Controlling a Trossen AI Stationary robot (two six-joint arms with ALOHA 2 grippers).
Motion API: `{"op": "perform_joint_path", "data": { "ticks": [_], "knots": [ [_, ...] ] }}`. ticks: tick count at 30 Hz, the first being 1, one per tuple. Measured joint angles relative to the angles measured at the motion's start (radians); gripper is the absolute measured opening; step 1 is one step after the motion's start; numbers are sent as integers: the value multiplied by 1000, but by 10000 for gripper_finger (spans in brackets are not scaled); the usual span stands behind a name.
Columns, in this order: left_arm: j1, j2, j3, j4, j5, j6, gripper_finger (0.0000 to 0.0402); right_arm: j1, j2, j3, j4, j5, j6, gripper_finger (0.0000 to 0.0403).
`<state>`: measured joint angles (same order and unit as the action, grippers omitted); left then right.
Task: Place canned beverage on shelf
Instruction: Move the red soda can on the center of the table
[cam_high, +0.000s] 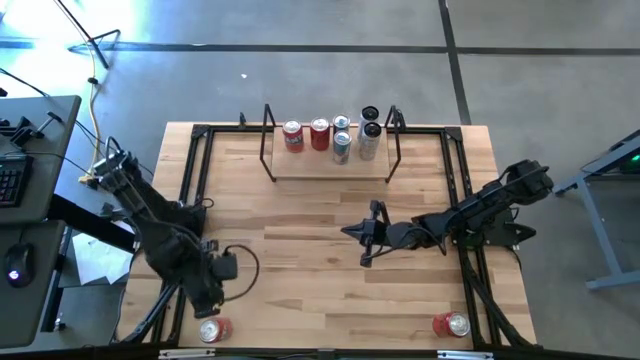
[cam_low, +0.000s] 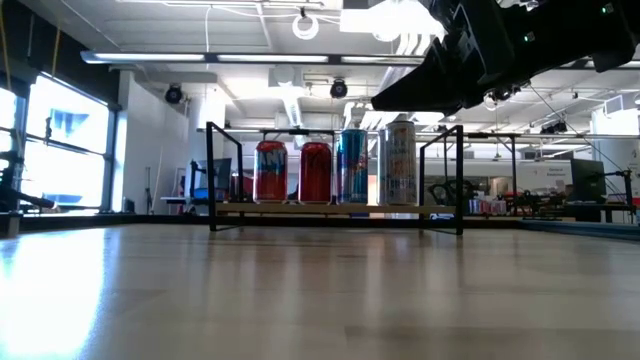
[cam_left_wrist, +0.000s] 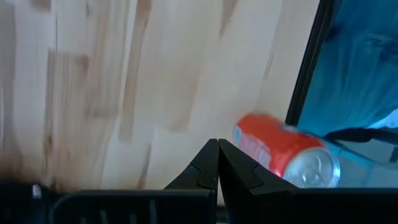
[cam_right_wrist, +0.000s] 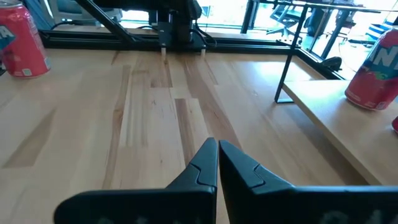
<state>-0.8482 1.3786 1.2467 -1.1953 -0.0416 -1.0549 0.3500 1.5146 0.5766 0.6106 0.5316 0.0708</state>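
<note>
The shelf (cam_high: 330, 168) stands at the table's far middle, a light board with black rod frames at both ends. On it several cans stand upright, among them two red ones (cam_low: 270, 172) and a silver one (cam_low: 399, 162). A red can (cam_left_wrist: 283, 152) stands upright at the near left corner, close to the table's edge. My left gripper (cam_left_wrist: 217, 149) hangs shut just above and beside it, pointing down, touching nothing. Another red can (cam_high: 450, 325) stands at the near right. My right gripper (cam_high: 350, 232) is shut over the table's middle, pointing toward the left edge.
A black frame (cam_high: 190, 200) runs along the table's left, right and far sides. The shelf's near edge (cam_right_wrist: 323, 118) lies just to the far side of my right gripper. Bare wood (cam_high: 290, 250) stretches between the two grippers.
</note>
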Motion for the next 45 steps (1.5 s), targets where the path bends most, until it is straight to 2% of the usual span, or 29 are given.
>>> {"op": "perform_joint_path", "data": {
  "ticks": [6,10,14,20,23,26,31,35,40,45],
  "knots": [
    [-42,107,103,-96,21,-99,3,0,0,0,0,0,0,0],
    [-51,167,139,-124,69,-130,32,0,0,0,0,0,-2,0],
    [-51,216,163,-121,132,-172,89,0,0,0,0,0,-1,0],
    [-42,274,178,-110,251,-306,200,0,0,0,0,0,-1,0],
    [-42,296,178,-110,313,-322,250,0,0,0,0,0,-1,0],
    [-42,314,178,-95,353,-308,282,0,0,1,-2,0,-1,0],
    [-42,318,180,2,363,-298,298,0,0,1,-8,0,-1,0],
    [-48,317,202,-8,354,-331,298,0,0,1,-8,0,-1,0],
    [-72,328,202,-8,354,-464,298,0,0,1,-26,0,-1,0],
    [-82,366,202,-10,353,-469,298,0,0,1,-34,0,-1,0]
  ]
}}
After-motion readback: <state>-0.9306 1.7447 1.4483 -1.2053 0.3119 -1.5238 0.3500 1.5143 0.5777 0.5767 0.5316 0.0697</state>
